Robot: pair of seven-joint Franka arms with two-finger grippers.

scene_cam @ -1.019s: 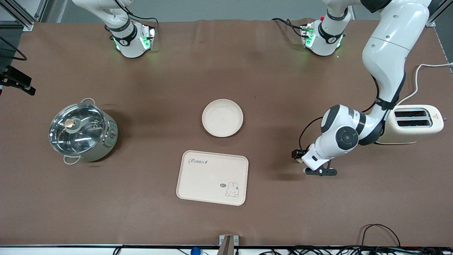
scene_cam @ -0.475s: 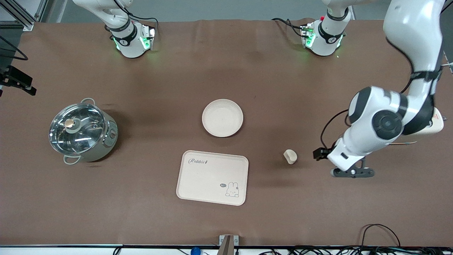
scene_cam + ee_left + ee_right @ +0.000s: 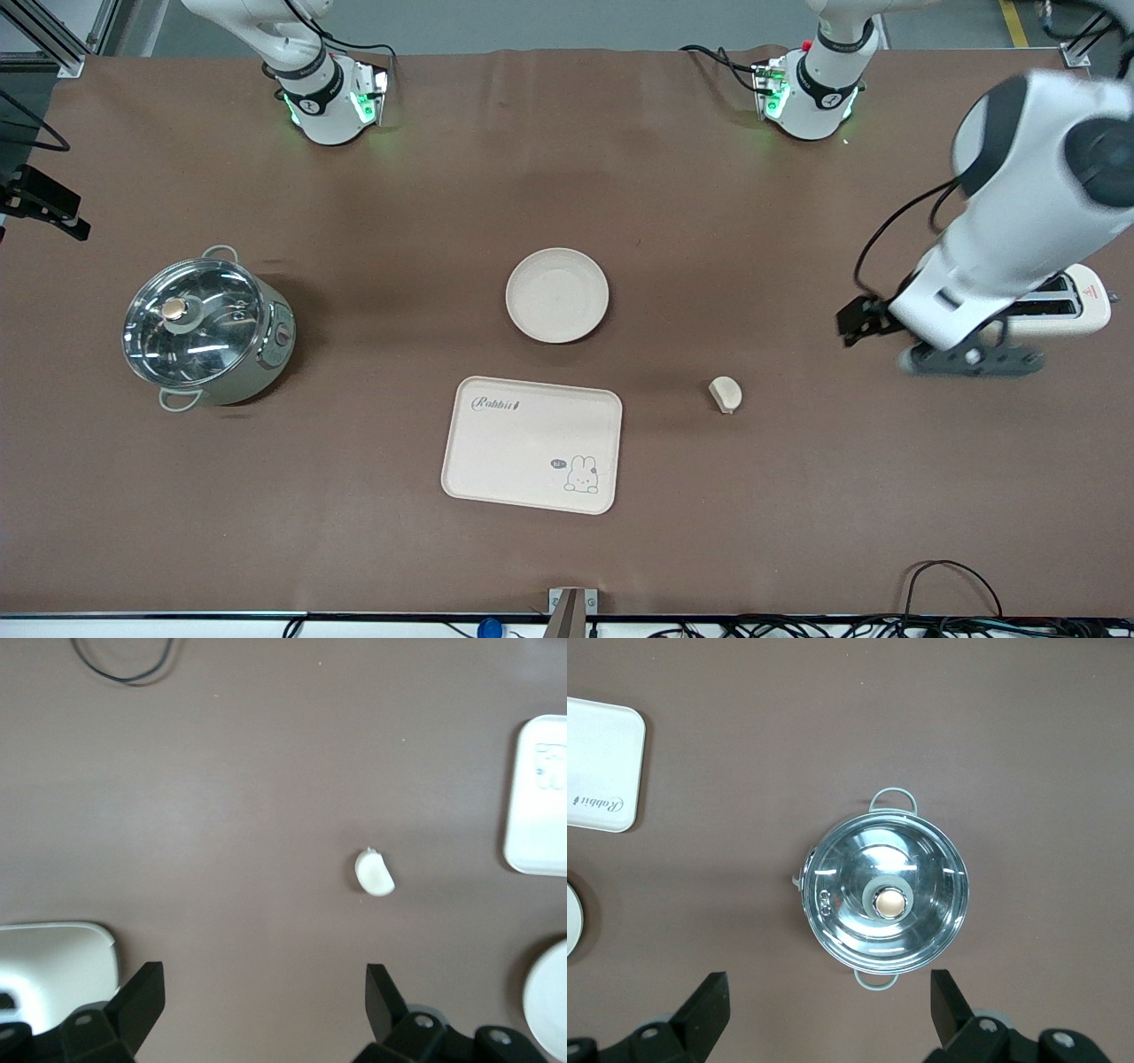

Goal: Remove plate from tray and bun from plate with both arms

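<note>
The round cream plate [image 3: 557, 295] lies in the middle of the table, empty. Its edge also shows in the left wrist view [image 3: 549, 1003] and the right wrist view [image 3: 570, 921]. The small pale bun [image 3: 726, 393] lies on the table, nearer the front camera than the plate and toward the left arm's end. It also shows in the left wrist view [image 3: 375, 873]. My left gripper [image 3: 967, 360] [image 3: 264, 994] is open and empty, up in the air beside the toaster, apart from the bun. My right gripper [image 3: 830, 997] is open and empty, high over the pot; the front view shows only its fingers, at the left edge.
The rectangular cream rabbit tray [image 3: 532, 445] lies nearer the front camera than the plate. A steel pot with a glass lid [image 3: 205, 330] [image 3: 886, 895] stands toward the right arm's end. A cream toaster [image 3: 1067, 301] [image 3: 53, 961] stands at the left arm's end, partly hidden by the left arm.
The left gripper has let go of the bun, leaving it on the table, and has risen away toward the toaster. The plate, tray and pot have not moved.
</note>
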